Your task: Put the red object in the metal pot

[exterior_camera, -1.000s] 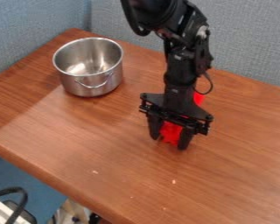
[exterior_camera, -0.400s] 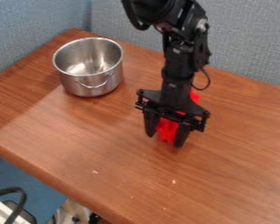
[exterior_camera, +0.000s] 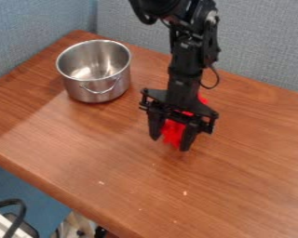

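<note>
Claw (exterior_camera: 178, 136) first: mine is pointing straight down and pinching the bright red plastic bar (exterior_camera: 179, 136) between its black fingers (exterior_camera: 156, 127), squeezed in on it from both sides. The red bar stands roughly upright in my grip, with its lower end poking out below the fingertips. Can't honestly tell whether that lower end touches the wood or sits just above it, the angle is no help there.

My black arm (exterior_camera: 192, 46) comes down from the top of the view, with some black wiring showing near the wrist.

The small round shiny steel pot (exterior_camera: 93, 71) sits off to the upper left of my claw, near the back-left part of the brown wooden counter (exterior_camera: 77, 139). It's upright, open side up, and looks empty inside, just reflections on the bottom. It's well apart from the red bar, with a stretch of bare wood between them. So the bar is in my grip, not in the pot.

Behind the counter there's a blue-grey fabric wall (exterior_camera: 40, 23). Down at the bottom-left corner, below the counter edge, some dark cables (exterior_camera: 15, 218) and pale clutter show up, too blurry for me to name.
</note>
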Motion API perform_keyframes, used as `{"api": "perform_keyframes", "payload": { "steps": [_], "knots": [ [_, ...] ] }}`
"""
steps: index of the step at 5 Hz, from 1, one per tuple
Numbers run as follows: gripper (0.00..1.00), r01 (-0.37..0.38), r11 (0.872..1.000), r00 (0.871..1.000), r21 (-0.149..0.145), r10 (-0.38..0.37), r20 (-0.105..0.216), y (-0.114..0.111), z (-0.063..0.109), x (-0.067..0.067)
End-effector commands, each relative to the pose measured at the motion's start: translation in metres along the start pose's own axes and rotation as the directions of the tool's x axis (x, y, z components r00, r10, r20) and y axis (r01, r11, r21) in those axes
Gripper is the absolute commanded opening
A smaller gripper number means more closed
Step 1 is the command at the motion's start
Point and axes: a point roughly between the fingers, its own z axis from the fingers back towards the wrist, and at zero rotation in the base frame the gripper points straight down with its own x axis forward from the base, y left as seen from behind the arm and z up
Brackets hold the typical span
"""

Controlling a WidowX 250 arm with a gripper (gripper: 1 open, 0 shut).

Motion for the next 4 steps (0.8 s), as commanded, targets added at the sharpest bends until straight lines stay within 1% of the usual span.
{"api": "perform_keyframes", "payload": {
  "steps": [1, 2, 3, 4],
  "knots": [
    [0.0, -0.015, 1.0, 0.998, -0.016, 0.016, 0.06, 0.006, 0.022, 0.011],
    [0.0, -0.023, 0.999, 0.997, -0.025, 0.025, 0.076, 0.015, 0.031, 0.02],
    [0.0, -0.042, 0.998, 0.995, -0.039, 0.046, 0.088, 0.035, 0.046, 0.032],
    [0.0, -0.092, 0.994, 0.991, -0.067, 0.097, 0.088, 0.069, 0.061, 0.04]
  ]
}}
